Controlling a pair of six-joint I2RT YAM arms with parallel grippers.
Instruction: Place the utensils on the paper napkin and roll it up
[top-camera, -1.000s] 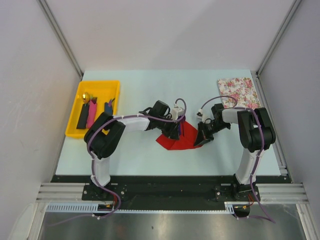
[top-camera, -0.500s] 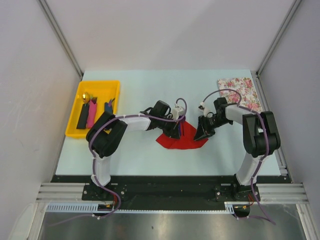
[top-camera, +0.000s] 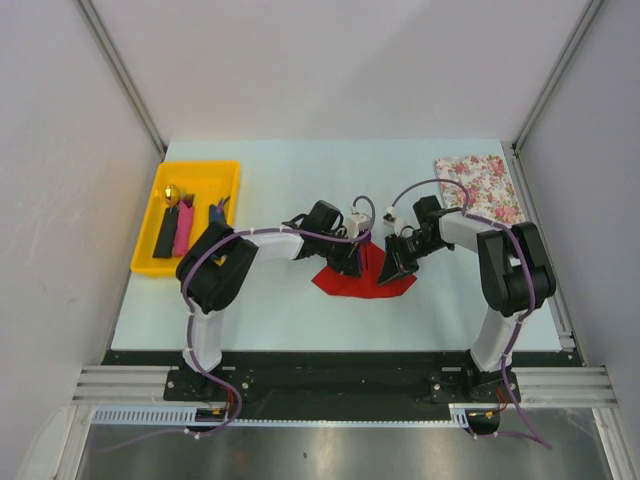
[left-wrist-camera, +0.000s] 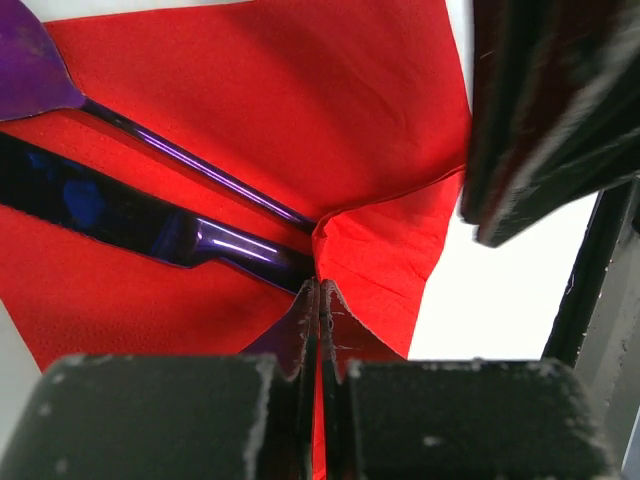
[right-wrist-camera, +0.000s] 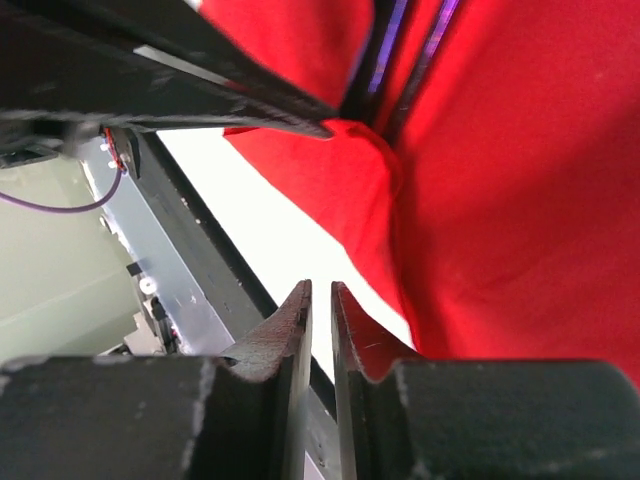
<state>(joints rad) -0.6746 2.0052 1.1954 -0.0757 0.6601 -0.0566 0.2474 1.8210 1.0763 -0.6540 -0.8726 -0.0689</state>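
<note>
Your left gripper (left-wrist-camera: 318, 300) is clamped tight on a raised fold at the edge of the paper napkin (left-wrist-camera: 300, 100), with the paper pinched up between the tips. Just beyond that fold, two of the utensils (left-wrist-camera: 130, 215), both dark purple, lie side by side on the red sheet, their ends running in under the lifted paper. Your right gripper (right-wrist-camera: 320, 300) has its jaws almost together, with only a thin slit between them. Nothing shows inside that slit, and the napkin's edge lies just beside one finger. I judge you are at the start of the roll, with one side lifted and the other not yet caught. The next move calls for the right tips to take the edge beside the left pinch, and then for both to carry the paper over the handles together. The two grippers sit very close over the sheet, so mind a knock between them. The table (top-camera: 300, 180) lies bare on the far side and the near side of the napkin. The yellow tray (top-camera: 222, 172), holding more cutlery, stands well off at the far left. The flowered sheet (top-camera: 480, 185) lies at the far right.
</note>
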